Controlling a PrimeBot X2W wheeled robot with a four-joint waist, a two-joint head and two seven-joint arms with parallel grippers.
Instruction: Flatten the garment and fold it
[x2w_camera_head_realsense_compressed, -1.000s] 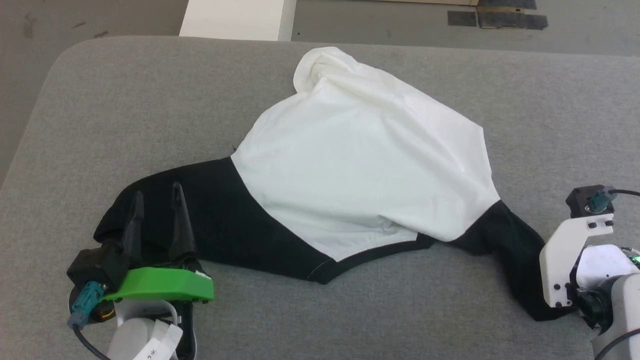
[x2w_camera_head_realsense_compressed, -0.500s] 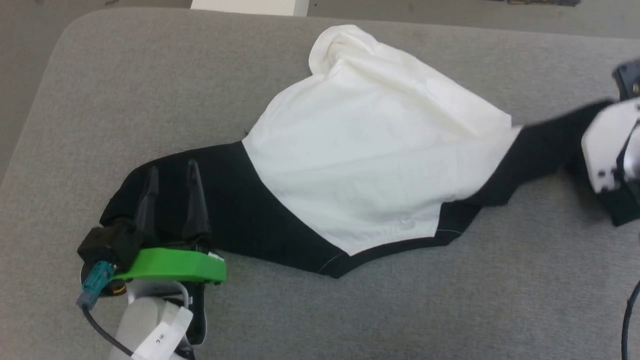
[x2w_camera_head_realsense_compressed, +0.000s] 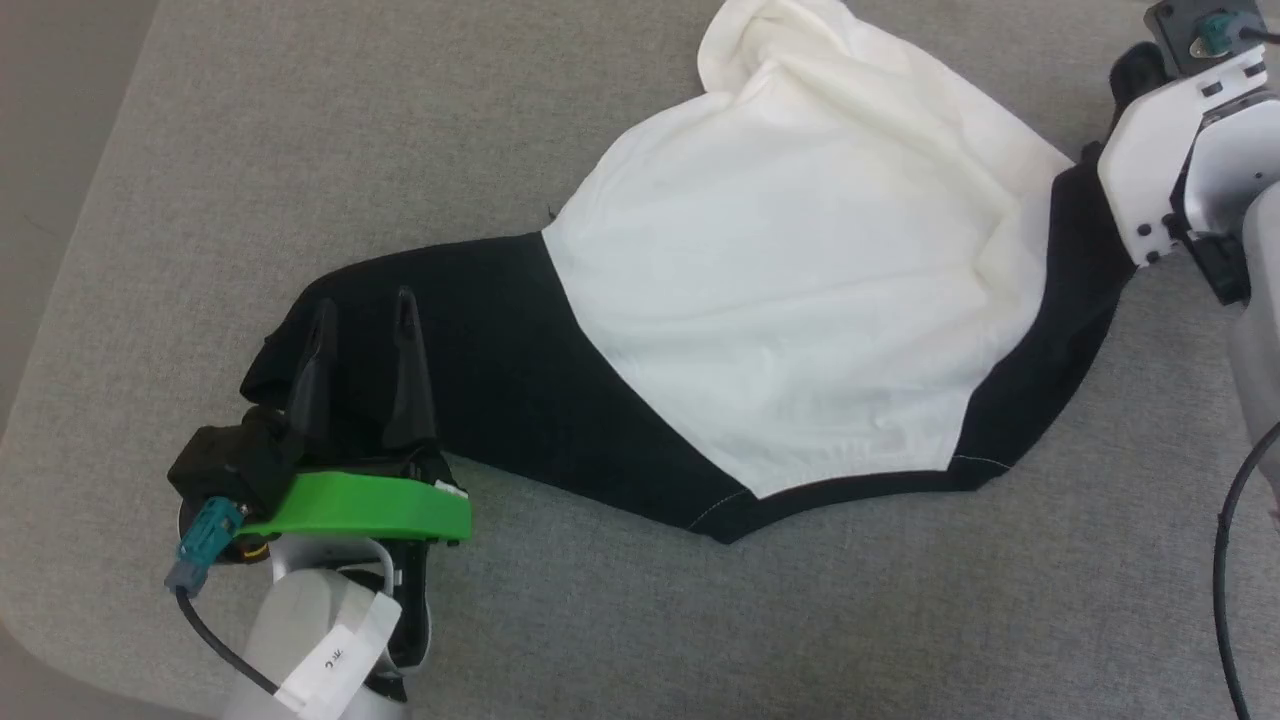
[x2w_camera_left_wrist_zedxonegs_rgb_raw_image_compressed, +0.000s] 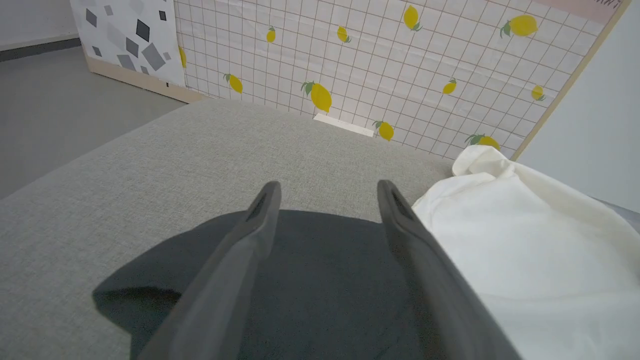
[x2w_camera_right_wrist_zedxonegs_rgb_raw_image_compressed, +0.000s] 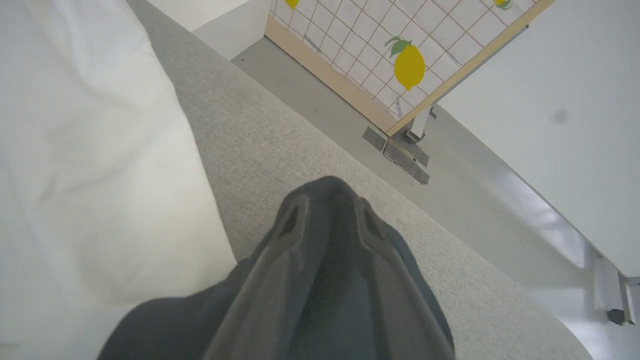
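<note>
Lying spread on the grey cushion (x2w_camera_head_realsense_compressed: 300, 150), the garment (x2w_camera_head_realsense_compressed: 800, 300) shows a wrinkled white body between black sleeves. Over one sleeve the left gripper (x2w_camera_head_realsense_compressed: 365, 300) rests with fingers wide apart; at the other sleeve the right gripper (x2w_camera_right_wrist_zedxonegs_rgb_raw_image_compressed: 330, 210) is letting go of black cloth. Beyond the garment a lemon-patterned panel (x2w_camera_left_wrist_zedxonegs_rgb_raw_image_compressed: 350, 60) stands on grey floor (x2w_camera_left_wrist_zedxonegs_rgb_raw_image_compressed: 50, 115).

Left pincer (x2w_camera_head_realsense_compressed: 363, 301): long dark fingers (x2w_camera_head_realsense_compressed: 408, 380), green bracket (x2w_camera_head_realsense_compressed: 365, 505), teal connector (x2w_camera_head_realsense_compressed: 200, 545), black cable (x2w_camera_head_realsense_compressed: 215, 650). Right wrist: white bracket (x2w_camera_head_realsense_compressed: 1145, 150), black screws (x2w_camera_head_realsense_compressed: 1152, 257).
</note>
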